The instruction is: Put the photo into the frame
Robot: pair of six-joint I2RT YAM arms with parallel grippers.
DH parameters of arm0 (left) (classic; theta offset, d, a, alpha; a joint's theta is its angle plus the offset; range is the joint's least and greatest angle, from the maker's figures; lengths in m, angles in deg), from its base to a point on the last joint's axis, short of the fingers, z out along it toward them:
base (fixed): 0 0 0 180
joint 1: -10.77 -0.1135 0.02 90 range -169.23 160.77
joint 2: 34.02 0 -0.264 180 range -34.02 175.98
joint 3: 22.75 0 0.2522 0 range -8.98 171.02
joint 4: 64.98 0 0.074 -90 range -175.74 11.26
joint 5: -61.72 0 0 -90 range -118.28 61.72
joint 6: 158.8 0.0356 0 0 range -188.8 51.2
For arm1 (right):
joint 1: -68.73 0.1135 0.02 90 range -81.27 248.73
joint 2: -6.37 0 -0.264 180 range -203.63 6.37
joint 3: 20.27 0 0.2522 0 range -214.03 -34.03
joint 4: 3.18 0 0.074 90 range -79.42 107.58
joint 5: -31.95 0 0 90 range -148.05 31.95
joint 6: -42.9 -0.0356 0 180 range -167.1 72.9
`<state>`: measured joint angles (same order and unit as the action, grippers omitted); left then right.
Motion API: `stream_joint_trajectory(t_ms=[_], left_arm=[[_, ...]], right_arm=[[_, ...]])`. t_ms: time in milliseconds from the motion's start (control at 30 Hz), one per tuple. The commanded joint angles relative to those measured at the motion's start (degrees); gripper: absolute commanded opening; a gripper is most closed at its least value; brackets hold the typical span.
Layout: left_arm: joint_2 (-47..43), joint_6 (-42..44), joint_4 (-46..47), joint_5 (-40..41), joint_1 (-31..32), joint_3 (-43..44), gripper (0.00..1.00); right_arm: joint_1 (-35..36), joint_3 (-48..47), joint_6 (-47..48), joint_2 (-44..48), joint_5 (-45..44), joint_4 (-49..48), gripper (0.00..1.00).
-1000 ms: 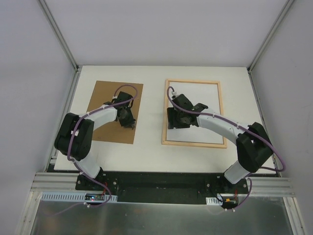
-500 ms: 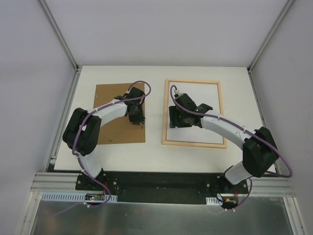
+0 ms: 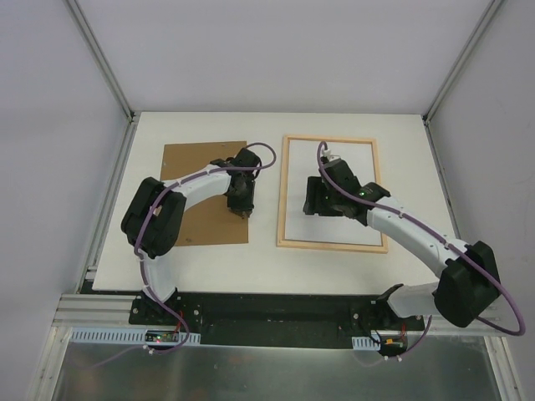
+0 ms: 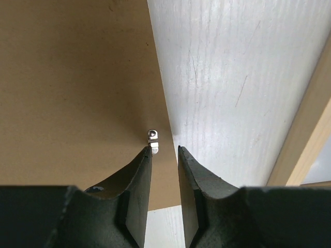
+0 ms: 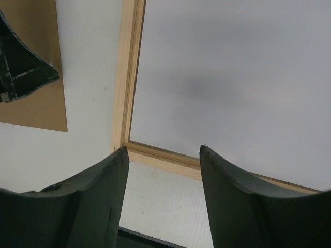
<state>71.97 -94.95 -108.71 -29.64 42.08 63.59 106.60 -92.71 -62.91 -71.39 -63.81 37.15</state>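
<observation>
Left wrist: narrowly parted end effector [image 4: 164, 151] at backing board's [image 4: 72, 93] clip [image 4: 153, 137], frame [image 4: 305, 139] alongside.

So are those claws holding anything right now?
No. The left gripper hovers nearly closed at the board's edge, and the right gripper is open over the frame; nothing sits between either's fingers.

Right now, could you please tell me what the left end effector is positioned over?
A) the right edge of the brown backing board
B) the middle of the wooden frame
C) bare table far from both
A: the left wrist view shows the left end effector at the edge of the brown backing board, beside a small metal tab, with white table next to it.
</observation>
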Motion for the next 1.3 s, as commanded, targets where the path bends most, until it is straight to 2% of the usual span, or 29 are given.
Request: stream_joint_trajectory(t_ms=[0, 600, 1000, 1167, 1267], left_arm=[[1.76, 2.24, -2.89, 1.01, 0.59, 2.13, 0.25], [4.75, 3.12, -2.81, 4.09, 1.47, 3.19, 0.23], [4.40, 1.46, -2.89, 5.41, 3.67, 1.08, 0.14], [4.40, 1.19, -2.81, 5.23, 3.93, 1.25, 0.00], [3.61, 1.02, -2.81, 4.62, 3.93, 1.51, 0.00]], right_arm=[[-1.30, 1.10, -0.80, 4.01, -0.48, -0.82, 0.59], [-1.66, 3.04, -1.59, 5.60, -0.04, -1.52, 0.59], [-1.66, 3.66, -2.73, 5.25, 1.45, -3.36, 0.59], [-1.48, 3.92, -3.87, 3.84, 4.43, -5.64, 0.58], [-0.78, 4.62, -4.84, 3.23, 7.41, -8.10, 0.58]])
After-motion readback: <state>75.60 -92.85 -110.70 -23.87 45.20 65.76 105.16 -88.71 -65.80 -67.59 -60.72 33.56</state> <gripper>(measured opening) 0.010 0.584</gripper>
